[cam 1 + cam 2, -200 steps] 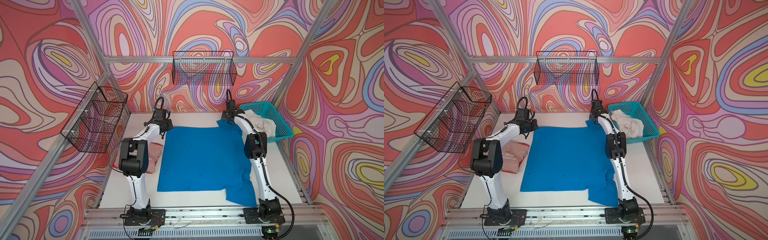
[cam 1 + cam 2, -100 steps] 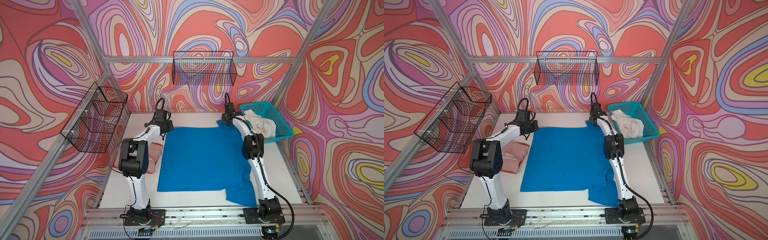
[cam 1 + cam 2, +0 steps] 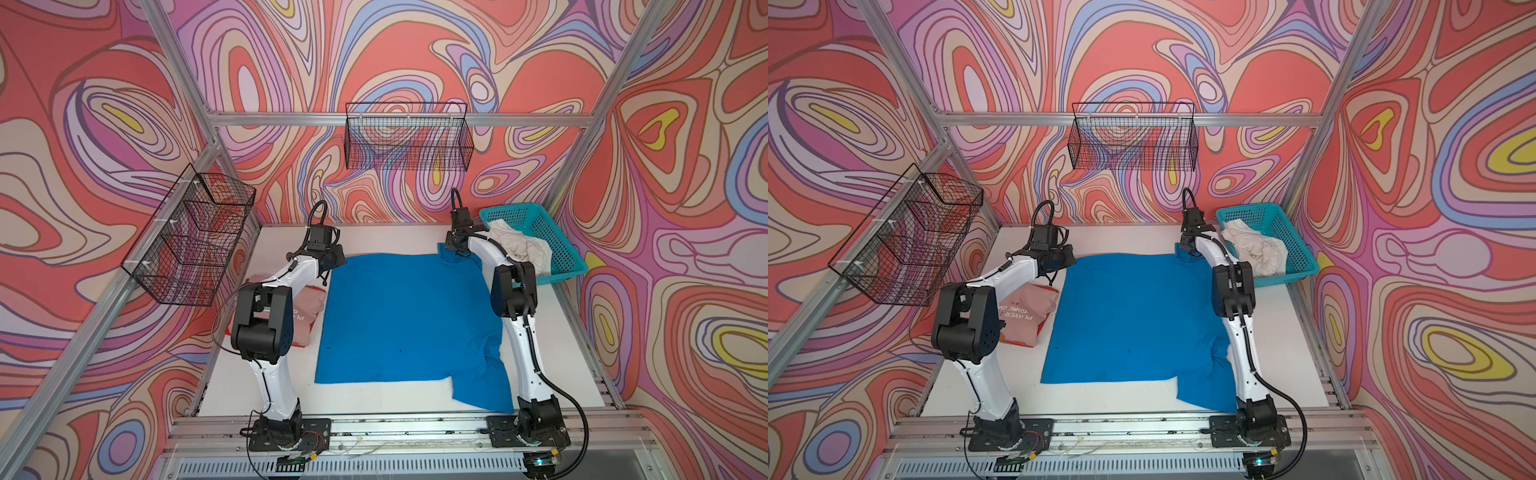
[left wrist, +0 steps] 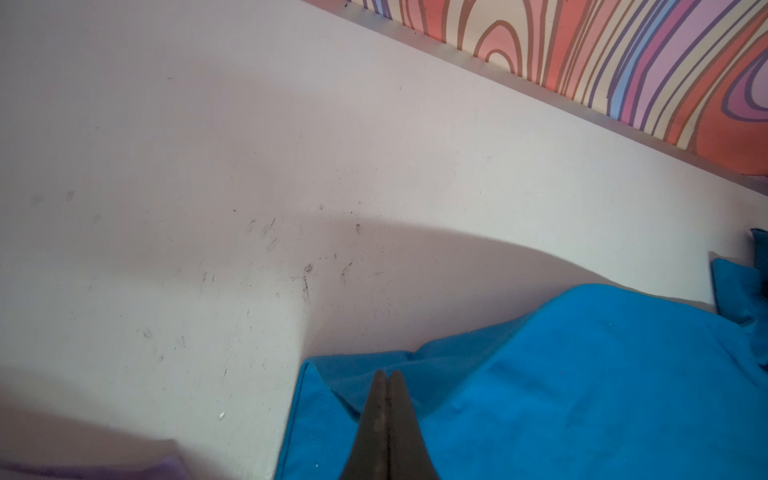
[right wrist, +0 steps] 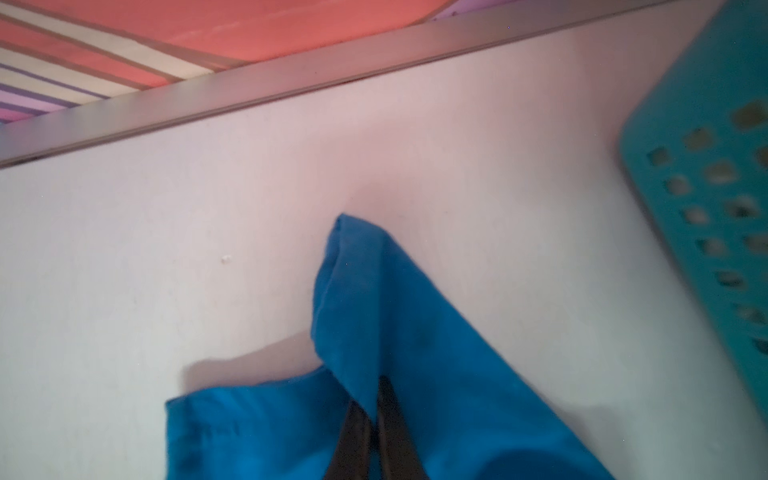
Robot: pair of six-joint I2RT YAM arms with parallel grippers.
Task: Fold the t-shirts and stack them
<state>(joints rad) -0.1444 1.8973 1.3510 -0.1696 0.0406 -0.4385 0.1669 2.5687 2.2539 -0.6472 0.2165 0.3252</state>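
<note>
Left fingers (image 4: 376,432) are pinched shut on the far-left corner of the blue shirt (image 3: 407,316), and right fingers (image 5: 353,440) are shut on its far-right corner. From both grips the shirt stretches flat over the surface (image 3: 374,237) toward the arm bases, so I'd expect the fold to come nearward.

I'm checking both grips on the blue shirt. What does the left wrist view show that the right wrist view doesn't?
Only the left wrist view: the left gripper, shut on a corner of the blue t-shirt. Only the right wrist view: the right gripper, pinching another corner, and the teal basket. Both: that t-shirt, the white table, the patterned wall.
</note>
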